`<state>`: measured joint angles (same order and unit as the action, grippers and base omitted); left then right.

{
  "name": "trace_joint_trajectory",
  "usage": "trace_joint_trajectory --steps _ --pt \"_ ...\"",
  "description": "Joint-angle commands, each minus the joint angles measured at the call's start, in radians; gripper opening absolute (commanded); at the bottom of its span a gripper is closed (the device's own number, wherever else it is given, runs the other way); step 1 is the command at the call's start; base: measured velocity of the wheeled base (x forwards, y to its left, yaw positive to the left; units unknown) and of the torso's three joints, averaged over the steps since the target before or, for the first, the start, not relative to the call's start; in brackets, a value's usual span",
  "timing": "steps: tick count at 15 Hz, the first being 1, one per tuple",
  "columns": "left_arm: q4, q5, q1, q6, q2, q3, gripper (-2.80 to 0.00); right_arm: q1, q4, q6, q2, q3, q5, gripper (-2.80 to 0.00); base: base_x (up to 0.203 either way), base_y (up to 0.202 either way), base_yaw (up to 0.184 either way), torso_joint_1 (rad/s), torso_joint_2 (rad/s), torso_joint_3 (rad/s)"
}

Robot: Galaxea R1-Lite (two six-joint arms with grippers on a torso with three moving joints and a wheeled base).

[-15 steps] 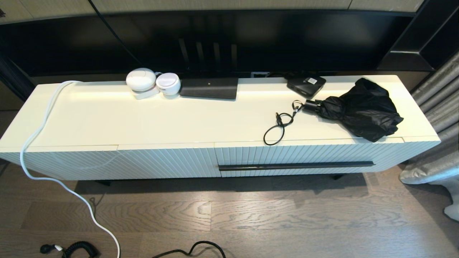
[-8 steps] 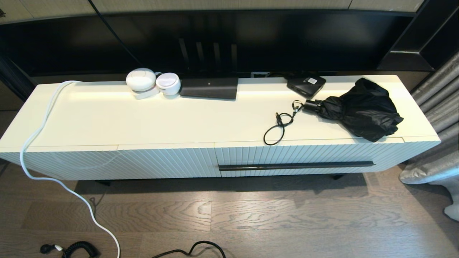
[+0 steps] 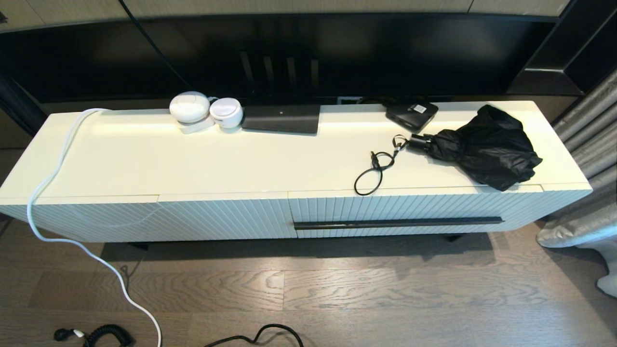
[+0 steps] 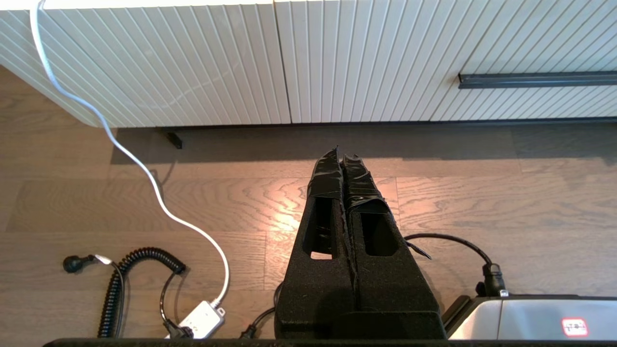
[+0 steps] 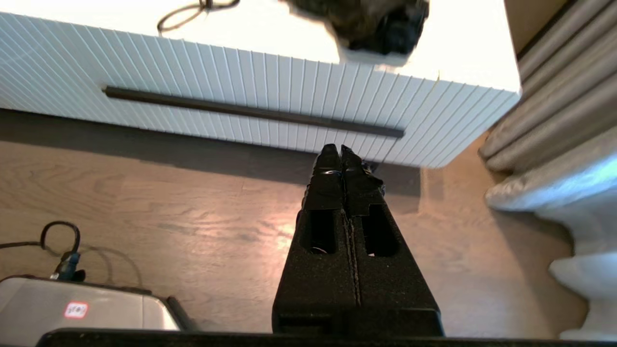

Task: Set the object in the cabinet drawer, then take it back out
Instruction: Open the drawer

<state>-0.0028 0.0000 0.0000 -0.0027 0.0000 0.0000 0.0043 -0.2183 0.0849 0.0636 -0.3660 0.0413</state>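
Observation:
A folded black umbrella [image 3: 482,147] with a looped wrist cord lies on the right end of the white cabinet top; it also shows blurred in the right wrist view [image 5: 371,19]. Below it the cabinet drawer [image 3: 414,205] is closed, its ribbed front carrying a long black bar handle [image 3: 397,223] [image 5: 250,112] [image 4: 537,79]. Neither arm shows in the head view. My left gripper [image 4: 343,155] is shut and empty above the wooden floor, short of the cabinet. My right gripper [image 5: 340,150] is shut and empty, low before the drawer's right end.
Two white round devices [image 3: 205,111], a black flat box [image 3: 281,118] and a small black box [image 3: 411,113] sit along the cabinet's back. A white cable [image 3: 53,193] hangs down the left end to the floor. Grey curtains [image 3: 585,144] stand at the right.

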Motion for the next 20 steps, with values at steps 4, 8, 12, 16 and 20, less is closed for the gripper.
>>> trace_joint_trajectory --steps 4,8,12,16,20 --pt "0.000 0.000 0.000 0.000 0.000 0.000 -2.80 0.012 -0.015 0.099 0.192 -0.160 0.035 -2.80 0.000 0.000 0.000 0.000 0.00 0.000" --pt "0.000 0.000 0.000 0.000 0.000 0.000 -2.80 0.054 -0.018 0.225 0.423 -0.286 0.044 -2.80 0.000 0.000 0.000 0.000 0.00 0.000" --pt "0.000 0.000 0.000 0.000 0.000 0.000 -2.80 0.185 -0.064 0.396 0.551 -0.372 0.032 -2.80 0.000 0.000 0.000 0.000 0.00 0.000" --pt "0.000 0.001 0.000 0.000 0.000 0.000 -2.80 0.213 -0.127 0.590 0.726 -0.412 0.026 -2.80 0.000 0.000 0.000 0.000 0.00 0.000" --pt "0.000 0.000 0.000 0.000 0.000 0.001 -2.80 0.215 -0.120 0.792 0.878 -0.389 0.026 -2.80 0.000 0.000 0.000 0.000 0.00 0.000"
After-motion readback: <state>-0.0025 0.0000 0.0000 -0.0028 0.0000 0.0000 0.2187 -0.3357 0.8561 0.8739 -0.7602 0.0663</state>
